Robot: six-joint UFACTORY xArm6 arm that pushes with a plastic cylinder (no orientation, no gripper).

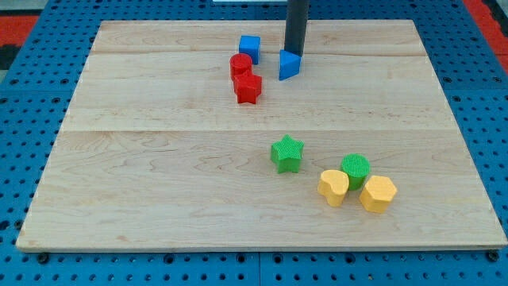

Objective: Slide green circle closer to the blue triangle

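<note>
Left to right: blue triangle (290, 65) at 12 o'clock, my tip (295, 57) touching its far edge, grasping nothing. Green circle (355, 168) at 4 o'clock, wedged against yellow blocks (334, 187). Likely light, rigid, slides easily; push from its 5 o'clock side.

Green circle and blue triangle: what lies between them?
Camera view: bare board between green circle and blue triangle; green star sits just left of that line.

Pale wood board (159, 159) with visible grain, matt; green circle (355, 168) ridged on top; blue triangle (290, 65) smooth; my tip (294, 54) on a dark matt rod
</note>
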